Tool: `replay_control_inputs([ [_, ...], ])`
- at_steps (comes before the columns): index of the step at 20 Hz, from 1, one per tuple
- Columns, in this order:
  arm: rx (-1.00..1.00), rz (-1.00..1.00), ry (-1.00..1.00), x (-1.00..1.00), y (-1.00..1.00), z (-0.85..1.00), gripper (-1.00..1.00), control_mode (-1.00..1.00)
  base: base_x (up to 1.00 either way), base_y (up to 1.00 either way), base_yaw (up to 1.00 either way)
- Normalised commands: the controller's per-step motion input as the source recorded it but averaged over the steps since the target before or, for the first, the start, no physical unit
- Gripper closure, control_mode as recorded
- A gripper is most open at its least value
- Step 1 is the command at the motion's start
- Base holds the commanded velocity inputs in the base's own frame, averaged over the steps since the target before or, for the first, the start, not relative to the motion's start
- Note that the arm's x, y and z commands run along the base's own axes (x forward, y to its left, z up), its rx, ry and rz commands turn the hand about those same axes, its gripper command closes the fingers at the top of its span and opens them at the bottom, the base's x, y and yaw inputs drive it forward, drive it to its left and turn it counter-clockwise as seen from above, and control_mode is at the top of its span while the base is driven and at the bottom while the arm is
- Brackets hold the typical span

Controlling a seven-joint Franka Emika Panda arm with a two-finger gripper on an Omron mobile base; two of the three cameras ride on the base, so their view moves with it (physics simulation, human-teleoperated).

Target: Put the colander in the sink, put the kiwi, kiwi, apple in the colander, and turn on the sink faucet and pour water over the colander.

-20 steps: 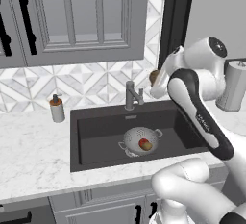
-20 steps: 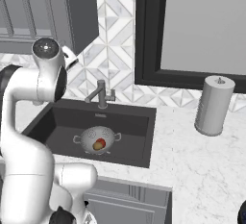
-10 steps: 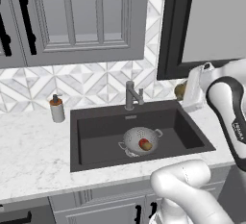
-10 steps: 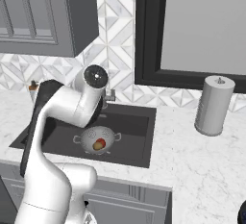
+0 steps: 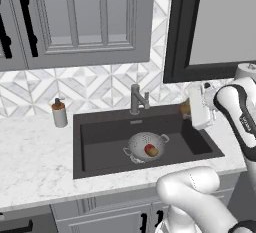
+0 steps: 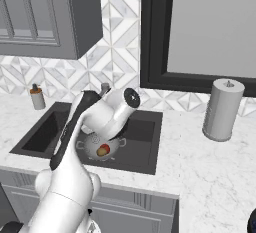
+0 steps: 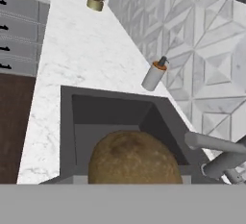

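The silver colander (image 5: 142,144) (image 6: 101,147) sits in the dark sink (image 5: 100,132) (image 6: 145,132) (image 7: 105,117), right of middle. Inside it lie the red apple (image 5: 148,150) (image 6: 105,148) and a small olive-brown fruit touching it, which looks like a kiwi (image 5: 154,152). My gripper (image 5: 187,108) is shut on another kiwi (image 5: 185,108) (image 7: 134,158) above the sink's back right corner. That brown fruit hides the fingertips in the hand view. The sink faucet (image 5: 136,98) (image 6: 105,88) (image 7: 216,151) stands behind the basin, and no water runs from it.
A white soap dispenser (image 5: 59,113) (image 6: 36,97) (image 7: 154,75) stands on the counter left of the sink. A paper towel roll (image 6: 222,109) (image 5: 245,70) is on the right counter. A small potted plant (image 7: 95,0) sits far along the counter. Cabinets hang above.
The arm has swung across, and the hand with the kiwi has come lower, to the sink's back right corner. The colander and its fruit have not moved.
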Motion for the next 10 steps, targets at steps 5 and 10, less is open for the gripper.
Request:
replay_control_inputs([
  [5, -0.10, 0.09, 0.08, 0.62, 0.14, -0.76, 1.00, -1.00, 0.00, 0.00, 0.00],
  [10, -0.11, 0.00, 0.05, 0.54, 0.25, -0.67, 1.00, -1.00, 0.00, 0.00, 0.00],
])
